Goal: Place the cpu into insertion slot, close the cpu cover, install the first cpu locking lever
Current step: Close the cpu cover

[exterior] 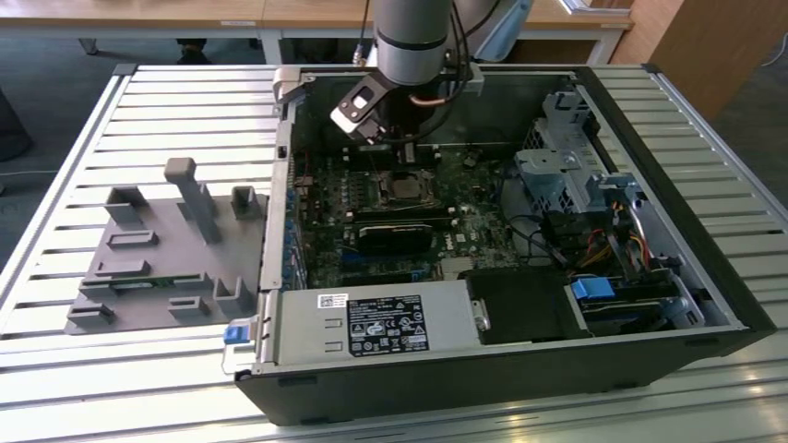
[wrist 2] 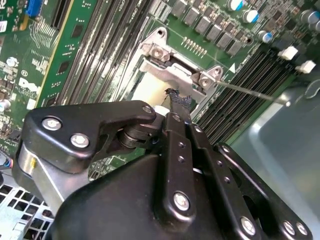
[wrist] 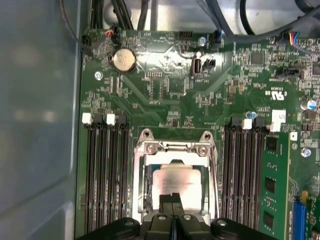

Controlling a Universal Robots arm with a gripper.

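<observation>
The cpu [wrist: 176,181] lies flat in the insertion slot [exterior: 400,187], its dull silver top seen through the cut-out of the cpu cover [wrist: 172,148]. The silvery cover rests down over the chip. My gripper [wrist: 172,200] hangs just above the chip's near edge, its two black fingers [wrist 2: 178,102] pressed together with nothing between them. In the second wrist view a thin metal lever rod [wrist 2: 252,92] runs out from the cover's hinge corner [wrist 2: 205,79] along the board. In the exterior view my arm [exterior: 412,46] comes down into the open computer case over the socket.
Long black memory slots [wrist: 105,170] flank the socket on both sides, and a green card [wrist: 272,185] stands in one. A black card [exterior: 394,231], a power supply [exterior: 369,323] and a drive cage [exterior: 560,175] crowd the case. A grey fixture [exterior: 161,249] sits on the slatted table.
</observation>
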